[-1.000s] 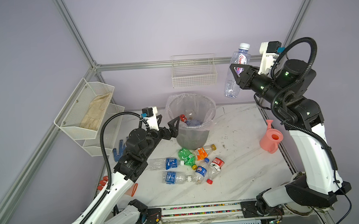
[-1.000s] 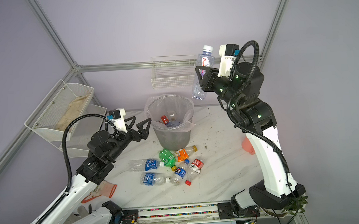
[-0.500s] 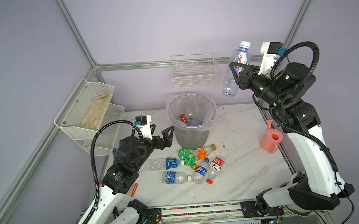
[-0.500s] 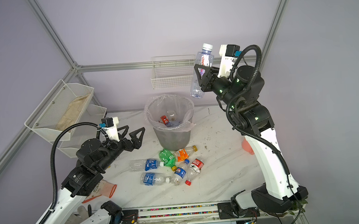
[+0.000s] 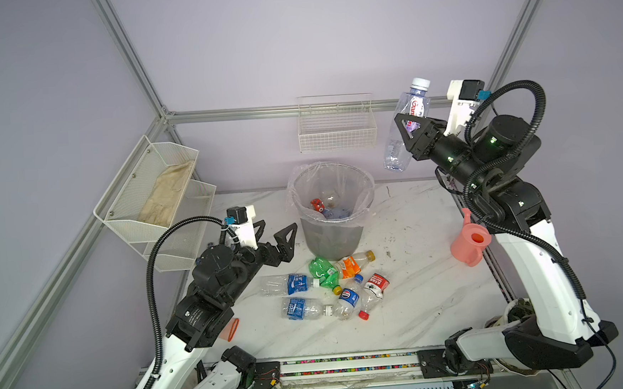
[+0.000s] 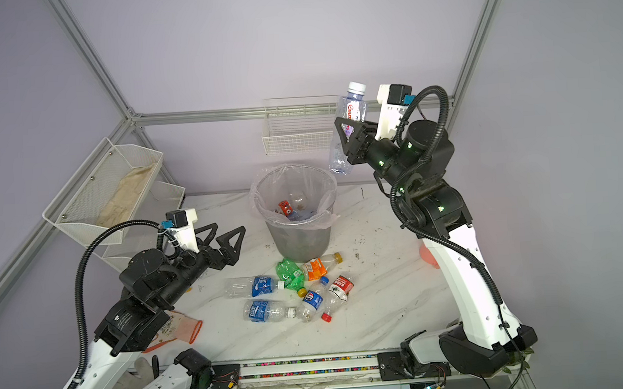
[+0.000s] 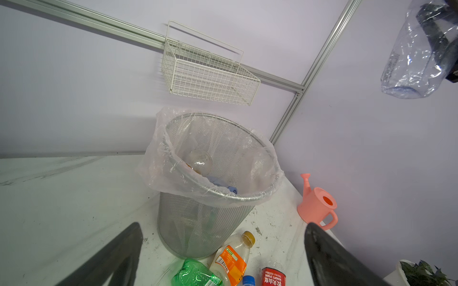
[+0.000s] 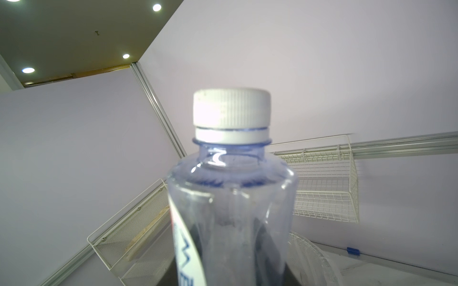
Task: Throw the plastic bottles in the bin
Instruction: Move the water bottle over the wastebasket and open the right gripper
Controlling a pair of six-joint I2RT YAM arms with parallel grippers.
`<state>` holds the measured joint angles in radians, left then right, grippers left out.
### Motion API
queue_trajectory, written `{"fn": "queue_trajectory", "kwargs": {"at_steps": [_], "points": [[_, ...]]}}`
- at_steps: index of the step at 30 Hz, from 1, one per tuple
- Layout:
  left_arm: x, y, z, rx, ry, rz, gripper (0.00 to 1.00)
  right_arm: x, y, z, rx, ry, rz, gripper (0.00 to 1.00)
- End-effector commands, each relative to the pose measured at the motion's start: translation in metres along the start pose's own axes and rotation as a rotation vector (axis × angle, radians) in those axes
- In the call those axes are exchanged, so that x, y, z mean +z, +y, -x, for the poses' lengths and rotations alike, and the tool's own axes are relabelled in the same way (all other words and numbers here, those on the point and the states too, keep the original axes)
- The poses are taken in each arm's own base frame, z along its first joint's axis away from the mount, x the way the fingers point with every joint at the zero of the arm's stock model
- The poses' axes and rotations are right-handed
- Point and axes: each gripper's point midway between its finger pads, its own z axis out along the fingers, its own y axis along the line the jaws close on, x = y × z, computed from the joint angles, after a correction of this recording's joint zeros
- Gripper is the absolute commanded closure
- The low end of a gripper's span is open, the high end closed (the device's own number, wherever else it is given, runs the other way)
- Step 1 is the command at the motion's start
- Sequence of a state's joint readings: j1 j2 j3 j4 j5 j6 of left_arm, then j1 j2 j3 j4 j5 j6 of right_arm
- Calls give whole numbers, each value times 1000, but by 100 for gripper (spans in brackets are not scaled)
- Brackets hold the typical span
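White marbled surface [image 5: 420, 307], scuffed. Six plastic bottles [image 5: 330, 287] lie clumped on it in front of the bin [image 5: 333, 238], more inside the bin. Red-label bottle [image 7: 272, 278] reads NONGFU SPRING, and another bottle [image 5: 348, 298] has a Pepsi logo. Left arm [image 5: 214, 271] is low, left jaws spread wide and empty, aimed at the bin. Right arm [image 5: 499, 147] is raised high, right jaws clamped on a clear bottle [image 5: 416, 102], cap up, up right of the bin mouth in both top views, red lettering "Gan…". Wire basket [image 5: 337, 127] hangs on the lilac back wall [image 5: 293, 37].
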<state>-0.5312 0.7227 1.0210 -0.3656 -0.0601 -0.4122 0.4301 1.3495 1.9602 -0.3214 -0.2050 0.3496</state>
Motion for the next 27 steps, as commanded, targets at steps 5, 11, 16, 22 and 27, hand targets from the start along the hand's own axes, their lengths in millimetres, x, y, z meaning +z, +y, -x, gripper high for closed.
{"fn": "queue_trajectory", "kwargs": {"at_steps": [5,11,16,22,27], "points": [[-6,-5,0,-39,-10,-32,0,-24,16,23,-34,-65,35,100],[-5,-7,0,-55,-16,-47,0,-28,16,23,-42,-63,35,100],[-7,-6,-1,-62,-18,-47,0,-15,13,11,-25,-37,50,100],[-12,1,-3,-51,-34,-20,0,19,-1,-17,22,24,52,100],[-3,-4,-1,-22,-14,-32,0,39,-8,-37,23,62,27,100]]}}
